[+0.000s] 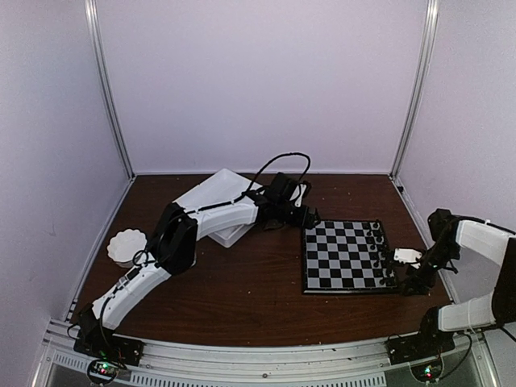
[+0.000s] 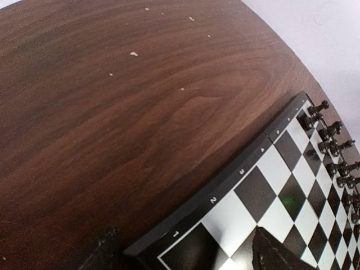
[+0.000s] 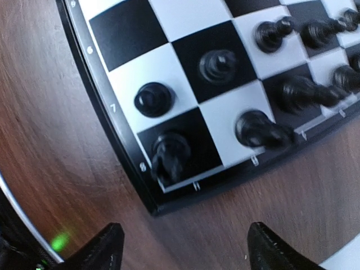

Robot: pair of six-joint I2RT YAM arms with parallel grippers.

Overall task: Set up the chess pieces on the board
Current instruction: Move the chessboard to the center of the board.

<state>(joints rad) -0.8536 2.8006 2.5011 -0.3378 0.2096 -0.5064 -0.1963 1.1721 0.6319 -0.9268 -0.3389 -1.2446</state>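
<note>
The chessboard (image 1: 339, 256) lies right of the table's centre. Black chess pieces (image 1: 376, 236) stand in two rows along its right side. No white pieces show. My left gripper (image 1: 310, 218) is open and empty over the board's far left corner. In the left wrist view its fingertips (image 2: 271, 256) straddle the corner by the rim numeral 1 (image 2: 176, 234), and the black pieces (image 2: 332, 140) stand at the far edge. My right gripper (image 1: 409, 284) is open and empty just off the board's near right corner. In the right wrist view a black piece (image 3: 169, 153) stands on the corner square above its fingertips (image 3: 106, 247).
A white tray (image 1: 216, 197) sits at the back left, partly under the left arm. A white round scalloped object (image 1: 127, 244) lies at the left edge. Walls enclose three sides.
</note>
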